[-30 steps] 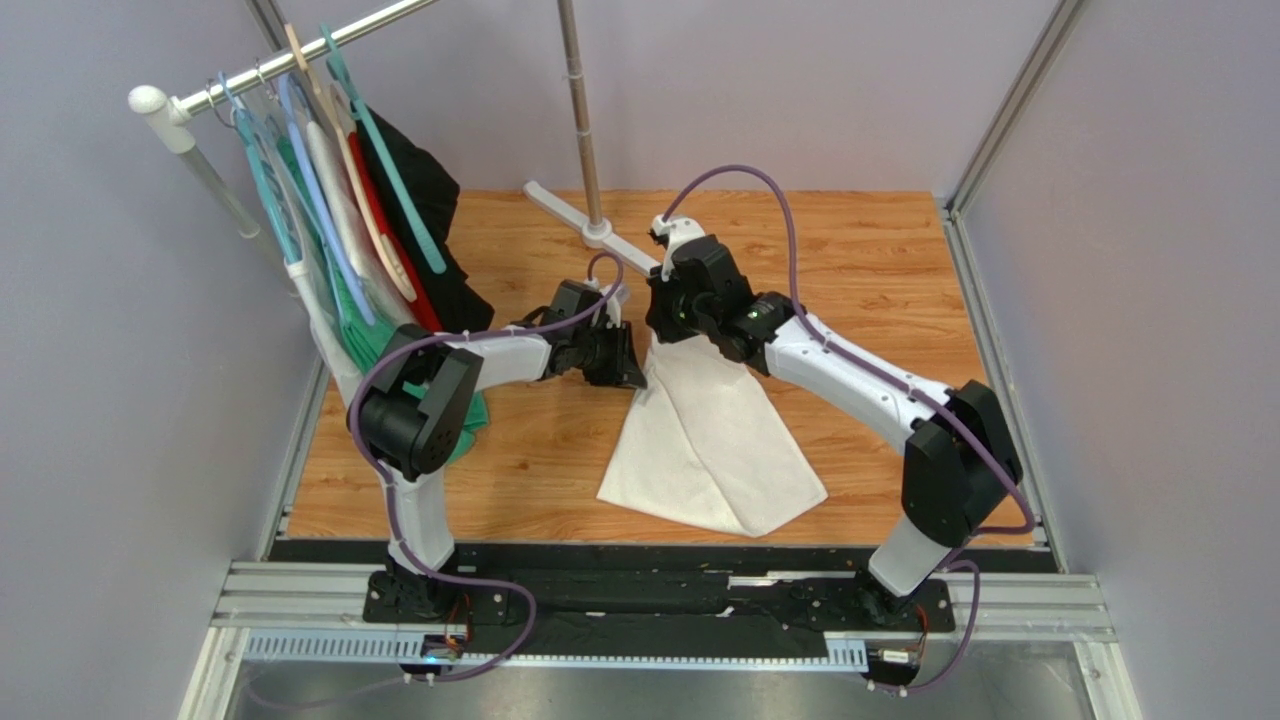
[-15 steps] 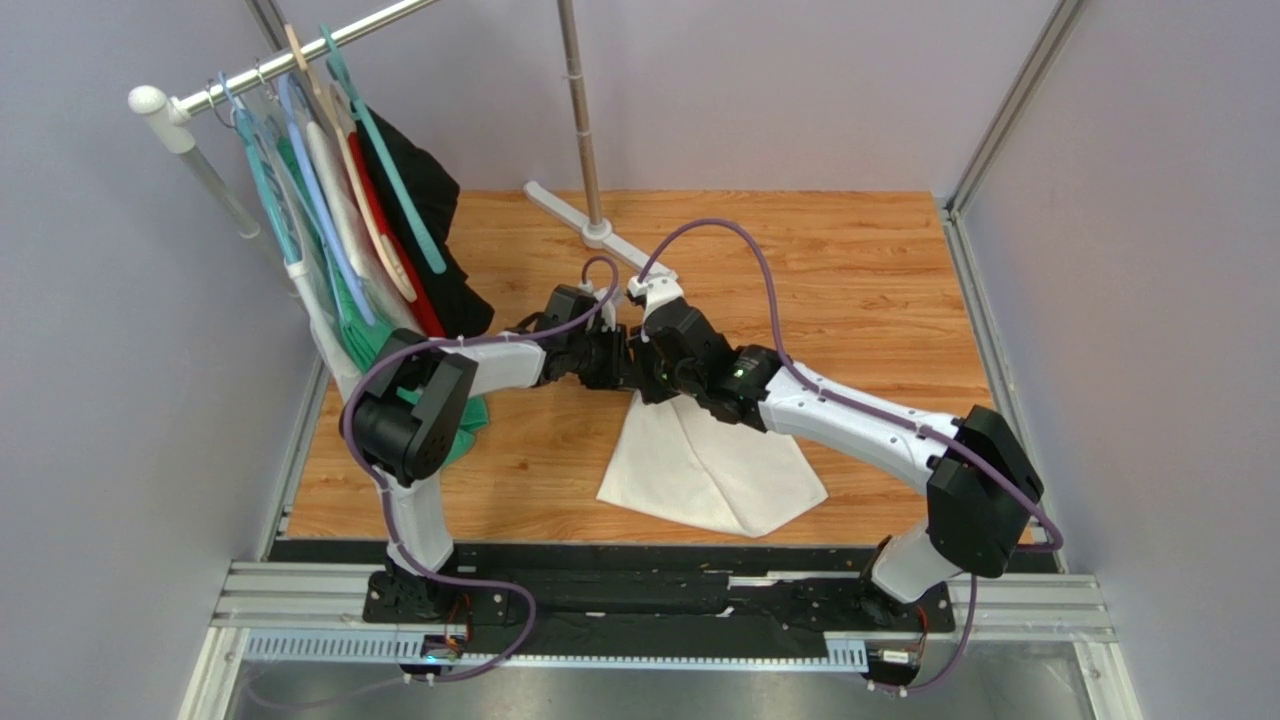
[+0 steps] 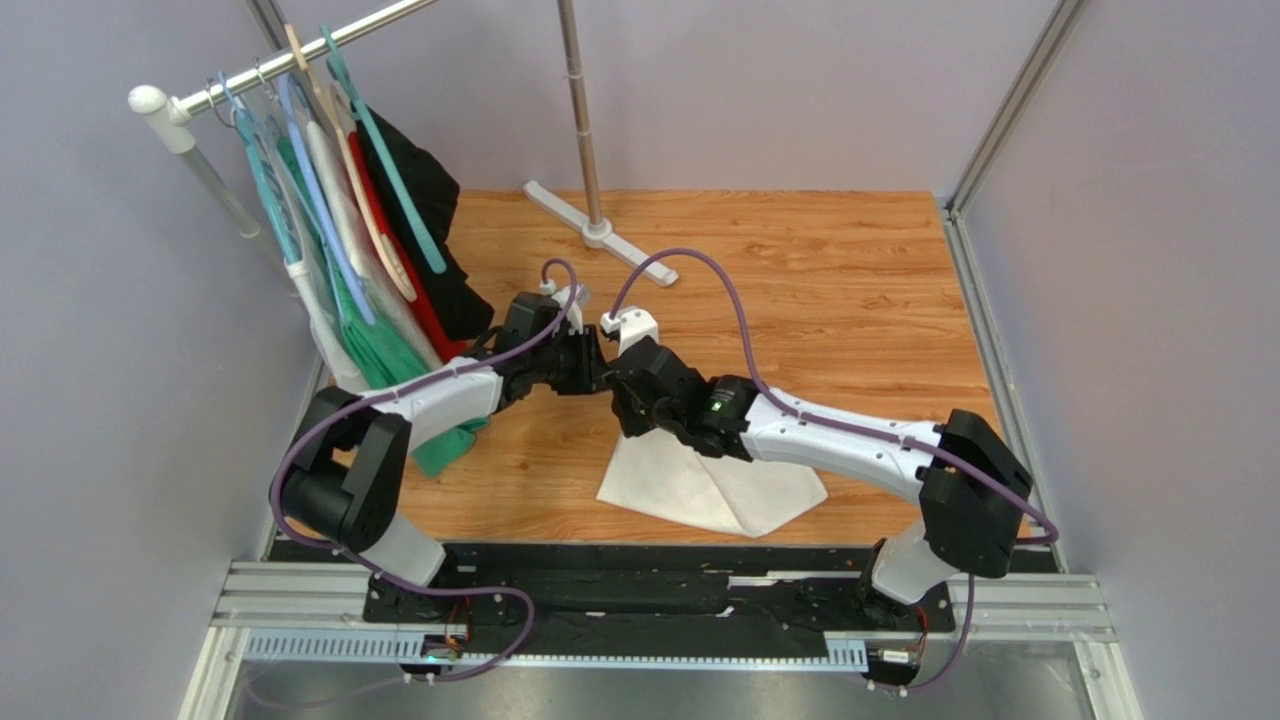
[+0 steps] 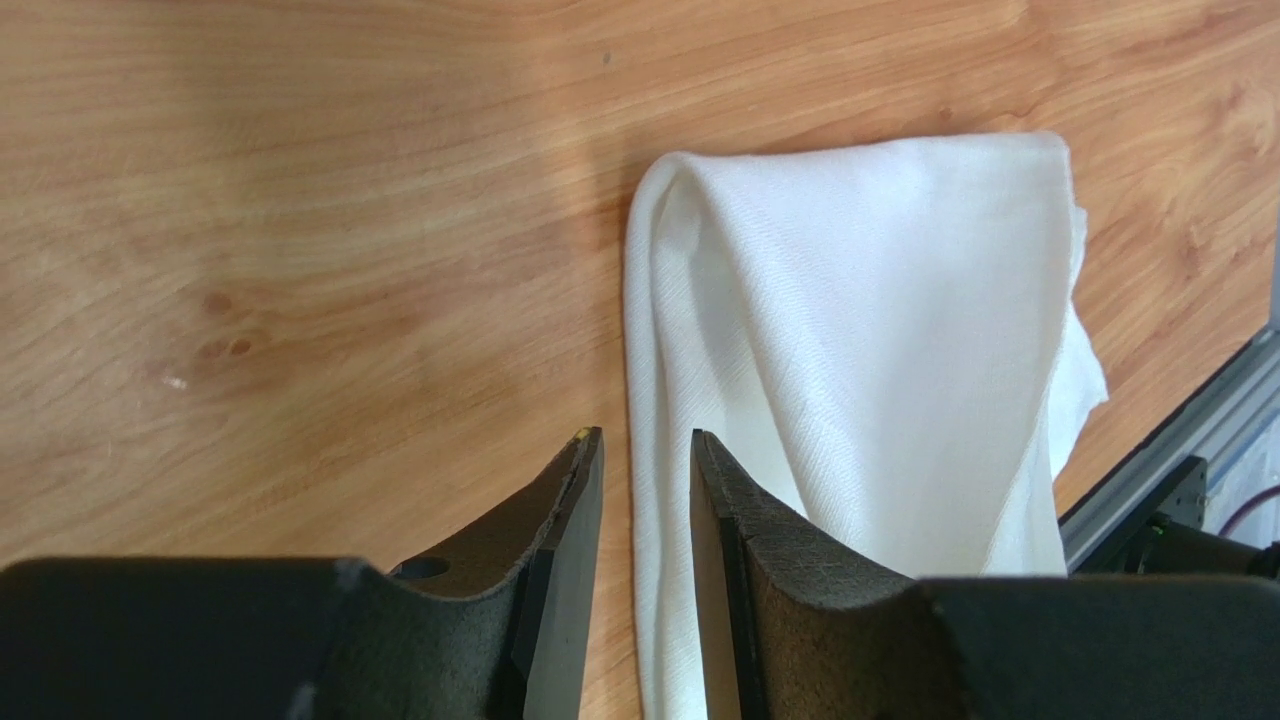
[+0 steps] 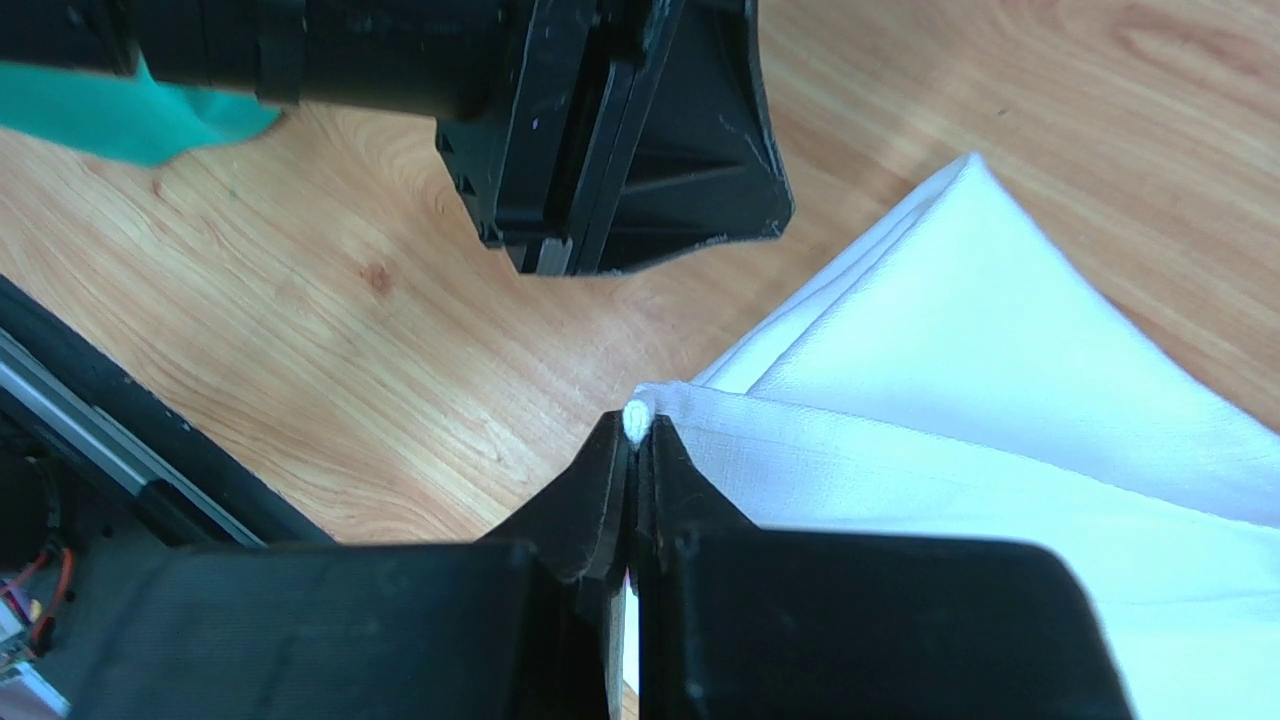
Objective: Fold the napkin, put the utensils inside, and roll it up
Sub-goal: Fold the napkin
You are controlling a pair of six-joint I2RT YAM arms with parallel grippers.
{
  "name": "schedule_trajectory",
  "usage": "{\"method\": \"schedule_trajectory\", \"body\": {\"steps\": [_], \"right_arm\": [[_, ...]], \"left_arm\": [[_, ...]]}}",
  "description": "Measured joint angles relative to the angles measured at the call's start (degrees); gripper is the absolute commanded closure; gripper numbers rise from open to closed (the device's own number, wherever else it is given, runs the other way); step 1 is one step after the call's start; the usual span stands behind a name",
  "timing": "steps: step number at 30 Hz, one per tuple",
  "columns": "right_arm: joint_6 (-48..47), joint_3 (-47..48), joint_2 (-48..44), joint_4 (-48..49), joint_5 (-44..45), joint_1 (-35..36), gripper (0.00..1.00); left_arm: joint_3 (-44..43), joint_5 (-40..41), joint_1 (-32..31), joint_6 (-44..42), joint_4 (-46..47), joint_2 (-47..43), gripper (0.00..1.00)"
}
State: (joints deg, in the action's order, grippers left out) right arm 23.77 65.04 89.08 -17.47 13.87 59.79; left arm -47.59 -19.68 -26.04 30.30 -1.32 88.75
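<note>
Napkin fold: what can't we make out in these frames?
- No utensils seen in any view; under the napkin or off frame, cannot tell.
- Top view: the right arm covers the napkin's far corner and the pinch of the right gripper.
- Left wrist view: the left gripper hides part of the napkin's edge; contact unclear.
- Right wrist view: napkin cut off at the right edge.

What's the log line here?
napkin: partly folded | right gripper: shut on napkin corner | left gripper: open, empty

Napkin corner drawn toward the near edge

The right fingers (image 5: pixel 601 468), pinching a corner of the napkin (image 3: pixel 721 483), now sit nearer the surface's (image 3: pixel 842 285) near edge, so the cloth looks shorter. The left fingers (image 4: pixel 559 518) have parted slightly.
</note>
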Motion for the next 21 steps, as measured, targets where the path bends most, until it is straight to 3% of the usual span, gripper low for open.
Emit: {"method": "schedule_trajectory", "body": {"steps": [21], "right_arm": [[1.0,-1.9,11.1,3.0,2.3,7.2,1.0]], "left_arm": [[3.4,0.6,0.5,0.0,-2.7,-3.4,0.63]]}}
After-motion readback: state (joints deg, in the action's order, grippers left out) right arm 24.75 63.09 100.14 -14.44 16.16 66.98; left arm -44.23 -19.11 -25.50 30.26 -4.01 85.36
